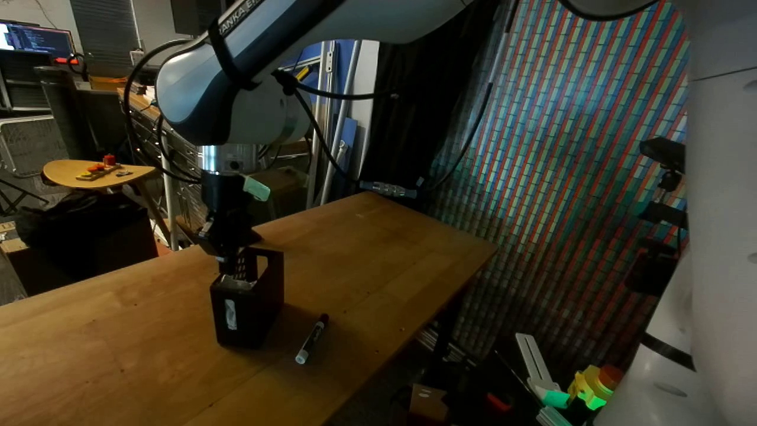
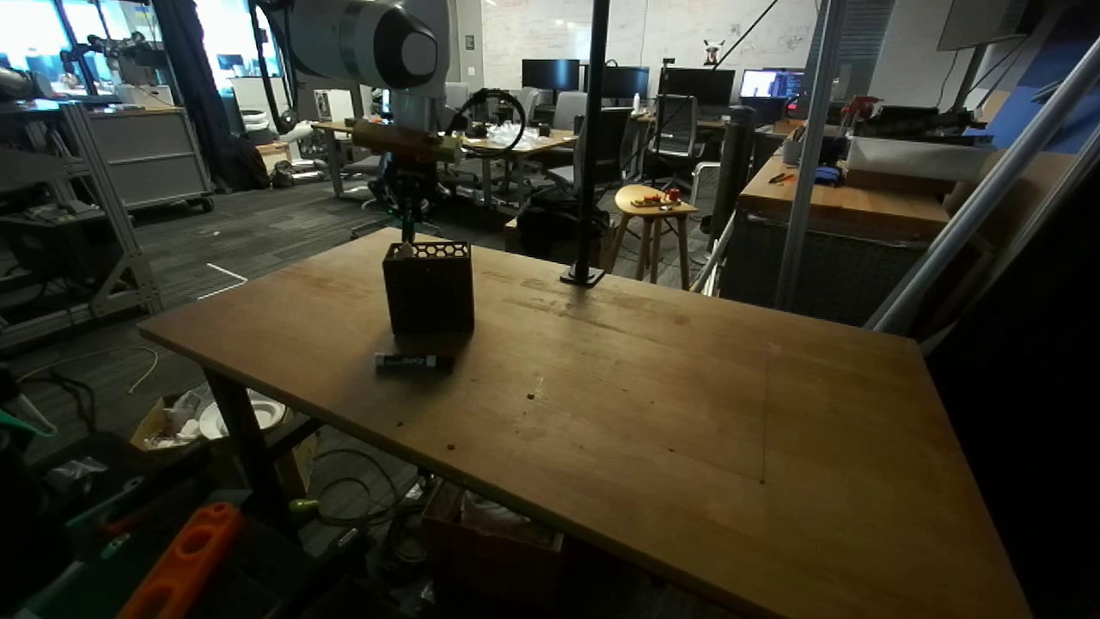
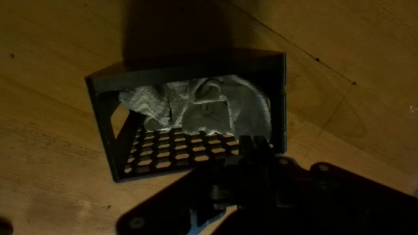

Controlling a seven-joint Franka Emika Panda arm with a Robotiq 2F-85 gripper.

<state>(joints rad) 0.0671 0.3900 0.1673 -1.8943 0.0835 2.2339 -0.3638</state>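
Black two-fingered hand (image 3: 253, 139) is closed, tips at crumpled grey cloth (image 3: 248, 104) in black honeycomb-walled box (image 3: 143, 78). Cannot tell if cloth is pinched.

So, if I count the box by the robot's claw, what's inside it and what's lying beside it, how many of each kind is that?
Black box: 1
Bundle of grey cloth: 1, crumpled inside the box; whether it's more than one piece, I can't tell
Marker: 1, lying beside the box
Total: 3
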